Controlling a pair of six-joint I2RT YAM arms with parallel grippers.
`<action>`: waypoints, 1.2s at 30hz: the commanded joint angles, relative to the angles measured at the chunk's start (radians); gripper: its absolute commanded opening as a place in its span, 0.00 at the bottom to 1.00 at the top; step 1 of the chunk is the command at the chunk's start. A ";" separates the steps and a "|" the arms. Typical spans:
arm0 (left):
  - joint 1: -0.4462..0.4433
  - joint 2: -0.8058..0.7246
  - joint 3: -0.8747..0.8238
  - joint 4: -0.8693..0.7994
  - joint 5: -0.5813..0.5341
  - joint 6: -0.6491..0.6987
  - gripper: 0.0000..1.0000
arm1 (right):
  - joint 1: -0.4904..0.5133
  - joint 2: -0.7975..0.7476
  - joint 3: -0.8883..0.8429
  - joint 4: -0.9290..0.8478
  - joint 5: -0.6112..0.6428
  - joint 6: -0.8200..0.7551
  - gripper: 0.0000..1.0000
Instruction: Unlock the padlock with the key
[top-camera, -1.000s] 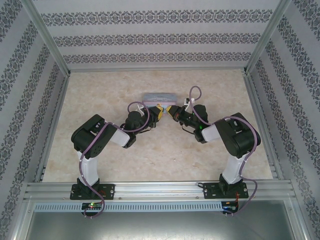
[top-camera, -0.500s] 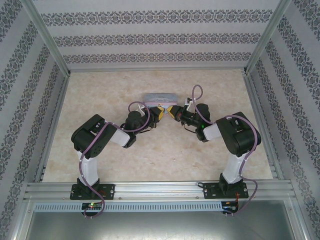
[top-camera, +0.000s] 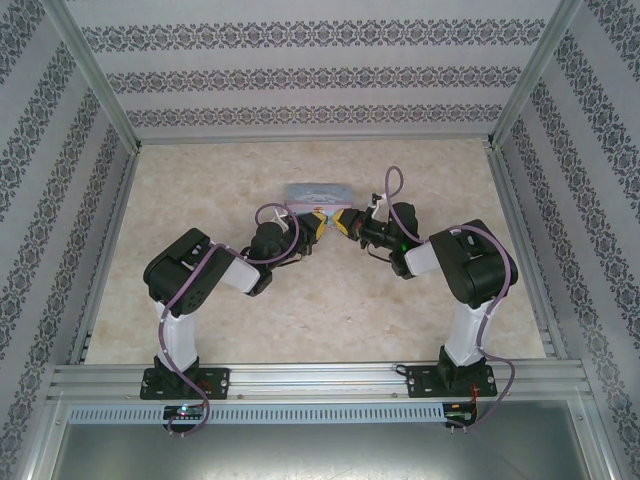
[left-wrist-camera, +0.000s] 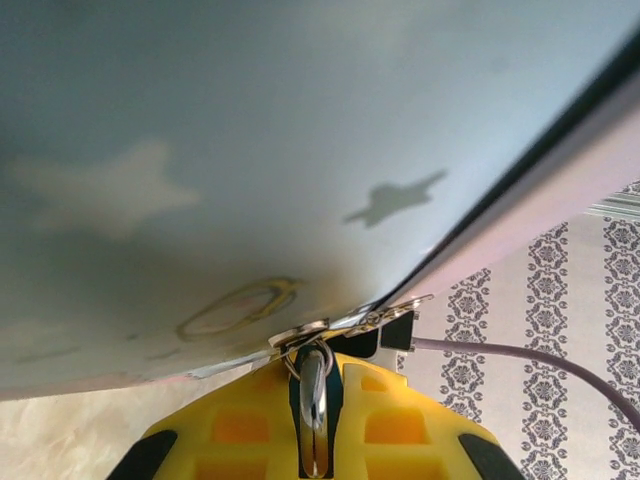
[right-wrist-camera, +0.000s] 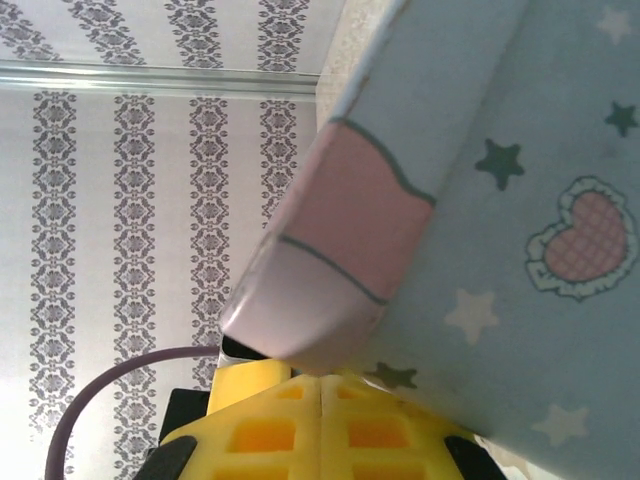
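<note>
No letters, numbers or brand marks can be read anywhere. The pale blue tin box (right-wrist-camera: 450, 90) bears only printed pictures: dark and pale stars (right-wrist-camera: 497, 160) and a pink checked heart (right-wrist-camera: 585, 238) with a frilled edge. The wallpaper (right-wrist-camera: 130, 180) carries repeated ornament, not writing.

The top view looked steeply down on the whole worktop (top-camera: 200, 200); wrist views faced past left tool (left-wrist-camera: 315, 375) and right tool (right-wrist-camera: 320, 385), tight against its mid-frame tin box (top-camera: 318, 191).
</note>
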 joint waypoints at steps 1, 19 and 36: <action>-0.126 0.006 0.052 0.159 0.444 0.020 0.00 | 0.068 0.029 0.088 0.047 -0.062 0.054 0.00; -0.130 0.003 0.055 0.159 0.456 0.029 0.00 | 0.079 0.083 0.128 0.033 -0.078 0.078 0.00; -0.139 -0.006 0.058 0.147 0.474 0.038 0.00 | 0.060 0.089 0.123 -0.013 -0.092 -0.028 0.00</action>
